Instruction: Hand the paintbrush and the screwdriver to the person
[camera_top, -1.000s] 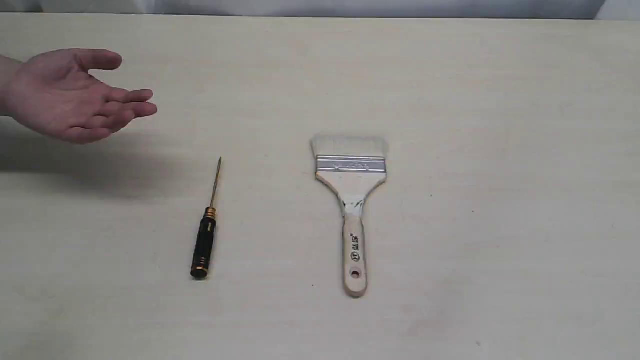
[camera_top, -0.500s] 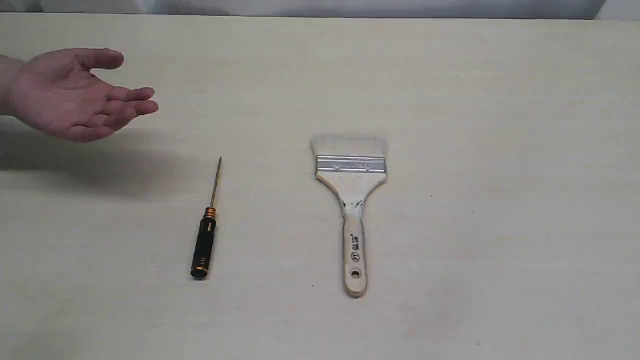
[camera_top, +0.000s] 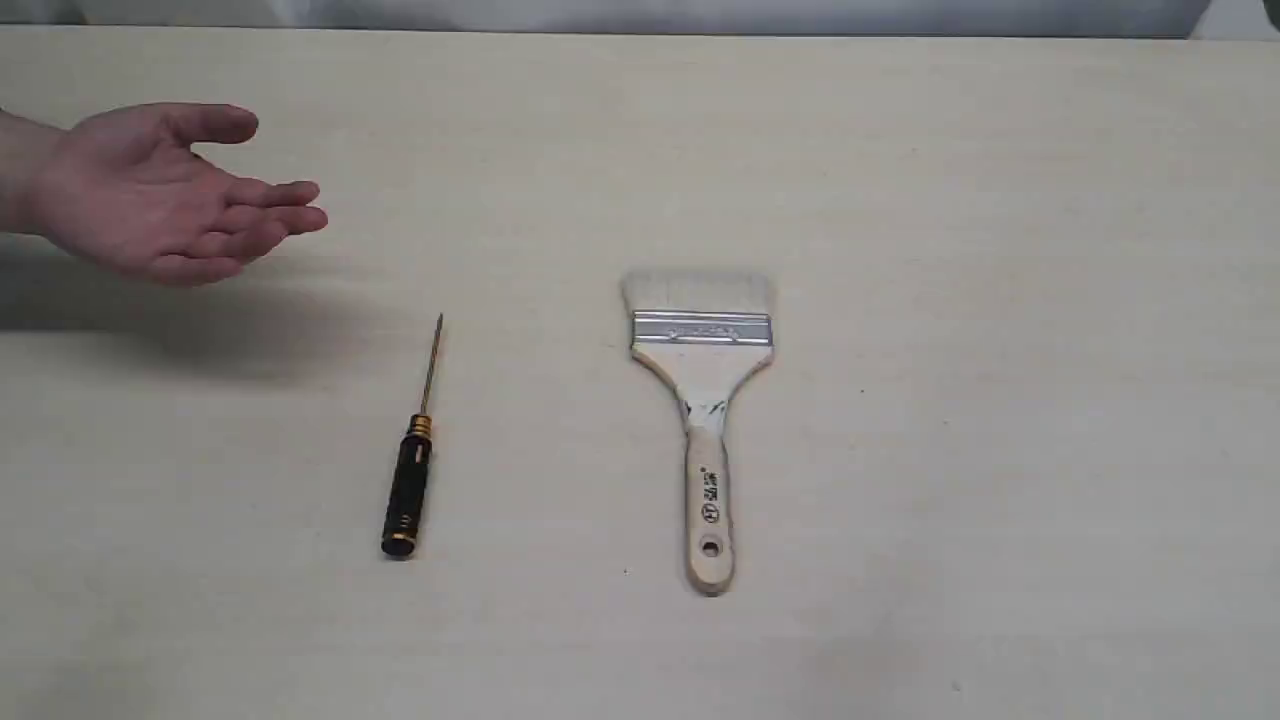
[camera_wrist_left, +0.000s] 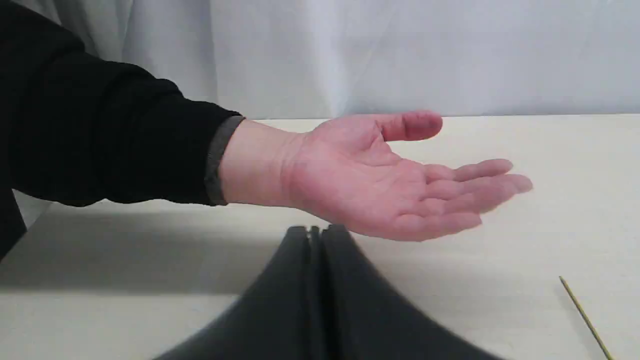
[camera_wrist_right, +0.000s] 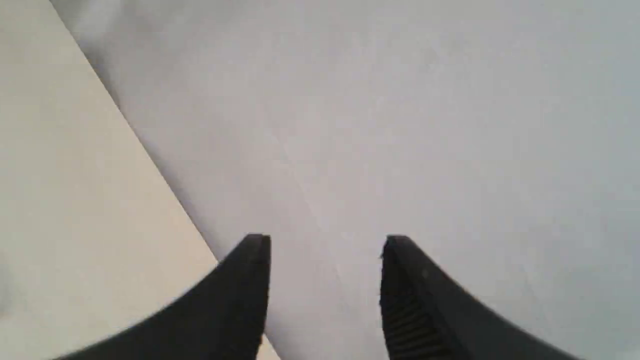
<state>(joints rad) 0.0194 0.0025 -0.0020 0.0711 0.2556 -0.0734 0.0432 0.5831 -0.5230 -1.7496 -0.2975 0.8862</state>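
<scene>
The paintbrush (camera_top: 703, 420) lies flat near the table's middle, pale bristles pointing away, wooden handle toward the front. Left of it lies the screwdriver (camera_top: 412, 470), black handle toward the front, thin shaft pointing away; its shaft tip (camera_wrist_left: 582, 316) shows in the left wrist view. The person's hand (camera_top: 160, 195) hovers palm up at the far left, also seen as a hand (camera_wrist_left: 390, 175) beyond my left gripper (camera_wrist_left: 315, 231), which is shut with nothing in it. My right gripper (camera_wrist_right: 327, 245) is open and empty, over the table's edge. Neither gripper shows in the exterior view.
The person's black sleeve (camera_wrist_left: 100, 135) reaches in from the side. The hand's shadow (camera_top: 200, 320) falls on the light table (camera_top: 1000, 300). A pale grey backdrop (camera_wrist_left: 400, 50) hangs behind the table's far edge, and a grey surface (camera_wrist_right: 400, 125) lies past the table edge.
The person's hand has drifted slightly to the right and a little lower. The paintbrush and screwdriver have not moved.
</scene>
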